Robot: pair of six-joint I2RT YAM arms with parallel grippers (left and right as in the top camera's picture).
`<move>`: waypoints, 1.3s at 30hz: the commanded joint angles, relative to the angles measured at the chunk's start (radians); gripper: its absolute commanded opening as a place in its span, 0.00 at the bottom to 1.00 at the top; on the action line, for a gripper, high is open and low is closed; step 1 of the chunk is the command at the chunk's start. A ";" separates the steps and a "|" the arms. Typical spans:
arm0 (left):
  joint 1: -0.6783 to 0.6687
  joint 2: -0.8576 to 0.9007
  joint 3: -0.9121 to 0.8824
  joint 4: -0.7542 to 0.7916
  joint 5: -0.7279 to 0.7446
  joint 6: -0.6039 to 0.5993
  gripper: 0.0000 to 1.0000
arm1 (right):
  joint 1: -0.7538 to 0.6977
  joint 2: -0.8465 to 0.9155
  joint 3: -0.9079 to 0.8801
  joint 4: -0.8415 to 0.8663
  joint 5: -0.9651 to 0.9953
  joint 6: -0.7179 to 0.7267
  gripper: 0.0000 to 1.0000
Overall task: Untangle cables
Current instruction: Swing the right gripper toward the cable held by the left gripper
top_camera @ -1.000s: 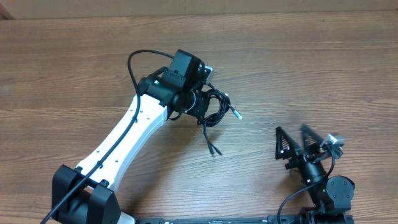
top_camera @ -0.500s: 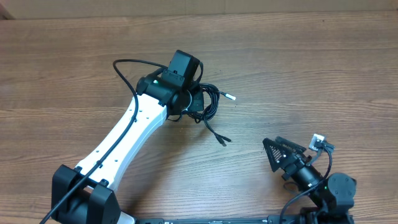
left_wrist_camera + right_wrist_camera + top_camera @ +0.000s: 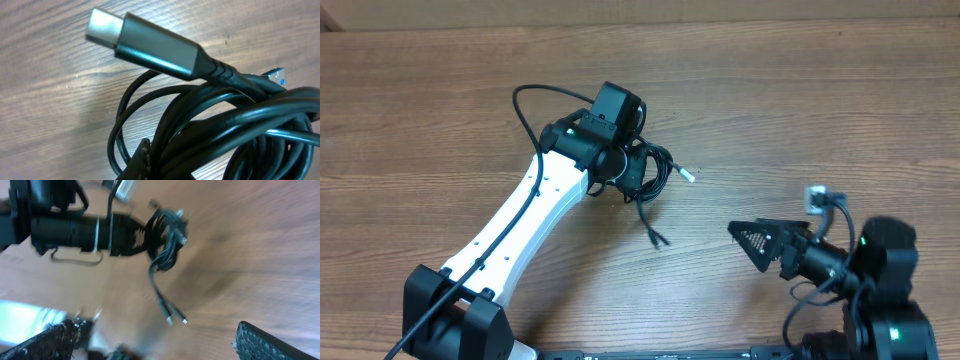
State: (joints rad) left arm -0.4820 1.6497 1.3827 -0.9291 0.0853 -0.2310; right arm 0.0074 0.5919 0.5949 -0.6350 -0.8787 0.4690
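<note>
Right pincer [image 3: 752, 240] has turned leftward — wide open, empty; left pincer [image 3: 638, 168] clamps the cables [image 3: 658, 178] (2 tails [image 3: 657, 238] trailing nearward).

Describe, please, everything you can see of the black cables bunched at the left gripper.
The cables are thin, glossy black cords wound into a loose tangle of overlapping loops at the left gripper, which appears to clamp them. One silver-tipped plug sticks out sideways; two free ends trail away over the wooden table. Up close, a dark grey plug with a silver tip and a blue-tipped connector lie against the loops.
</note>
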 commanded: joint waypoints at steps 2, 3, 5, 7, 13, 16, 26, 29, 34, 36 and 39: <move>0.003 0.002 0.013 0.000 0.134 0.230 0.04 | 0.010 0.115 0.024 0.022 -0.313 -0.032 0.99; 0.003 0.002 0.013 0.002 0.180 0.249 0.04 | 0.010 0.145 0.024 0.035 -0.338 -0.031 1.00; 0.003 0.002 0.013 0.006 0.255 0.291 0.04 | 0.010 0.193 0.024 0.045 -0.338 -0.025 1.00; 0.003 0.002 0.013 0.006 0.304 0.315 0.04 | 0.010 0.241 0.024 0.072 -0.338 -0.026 1.00; 0.008 0.002 0.013 0.008 0.293 0.264 0.04 | 0.010 0.349 0.024 0.145 -0.306 0.003 0.47; 0.021 0.002 0.013 0.017 0.256 0.013 0.04 | 0.011 0.379 0.024 0.135 -0.277 0.028 0.49; 0.036 0.002 0.013 0.009 0.219 -0.866 0.04 | 0.097 0.395 0.024 0.133 -0.229 0.032 0.72; 0.037 0.002 0.013 0.009 0.219 -0.991 0.04 | 0.149 0.395 0.024 0.133 -0.179 0.032 0.71; 0.042 0.002 0.013 -0.003 0.218 -1.091 0.04 | 0.266 0.395 0.024 0.137 0.019 0.032 0.66; 0.046 0.002 0.013 -0.023 0.219 -1.141 0.04 | 0.316 0.395 0.024 0.148 0.095 0.032 0.64; 0.047 0.002 0.013 -0.066 0.223 -1.236 0.04 | 0.403 0.395 0.024 0.190 0.230 0.032 0.62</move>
State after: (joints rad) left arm -0.4427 1.6497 1.3827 -0.9798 0.3035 -1.3170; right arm 0.3527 0.9886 0.5968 -0.4702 -0.8276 0.5022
